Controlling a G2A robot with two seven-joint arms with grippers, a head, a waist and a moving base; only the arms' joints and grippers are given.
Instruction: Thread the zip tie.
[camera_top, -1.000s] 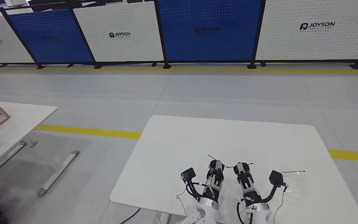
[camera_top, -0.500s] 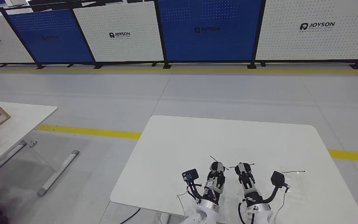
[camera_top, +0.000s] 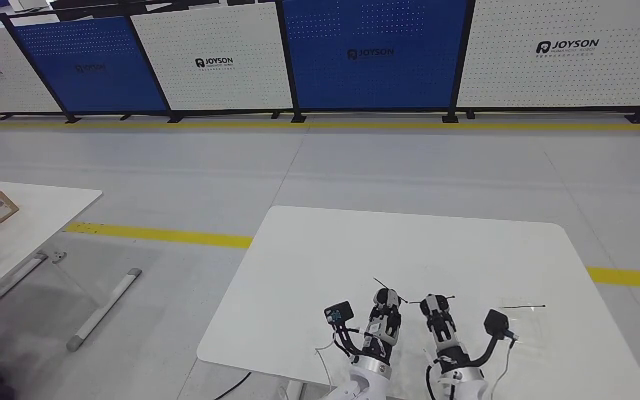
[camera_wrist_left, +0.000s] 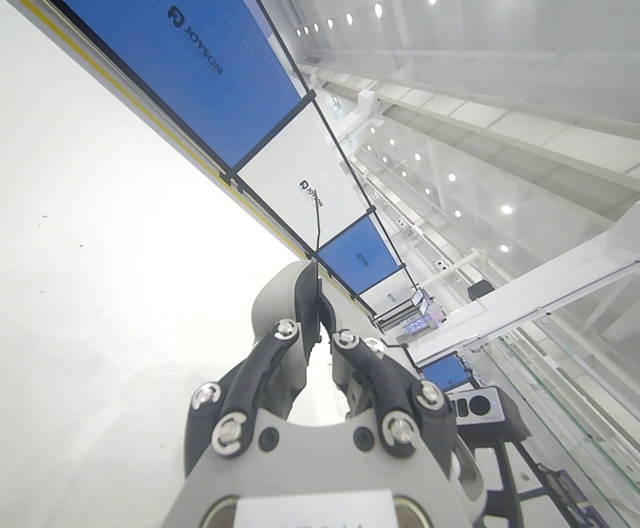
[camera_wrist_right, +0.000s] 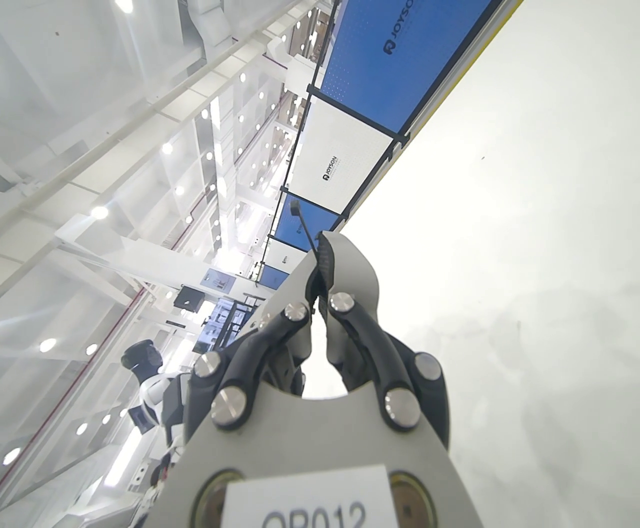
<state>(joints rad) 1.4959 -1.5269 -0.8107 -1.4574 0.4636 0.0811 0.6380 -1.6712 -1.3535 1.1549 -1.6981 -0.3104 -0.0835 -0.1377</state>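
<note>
Zip tie (camera_wrist_left: 318, 235) tail juts from the left gripper (camera_wrist_left: 314, 287), which is clamped tight on it above the table's (camera_top: 400, 240) near edge. The right gripper (camera_wrist_right: 320, 260) pinches a strand ending in the head (camera_wrist_right: 295, 205), probably a separate tie. Logo print marks the panels (camera_top: 375, 50); a printed label (camera_wrist_right: 305, 495) sits on the right wrist.

Left pincer (camera_wrist_left: 312, 280) clamped, right pincer (camera_wrist_right: 320, 255) clamped, arms side by side, seemingly angled upward.
</note>
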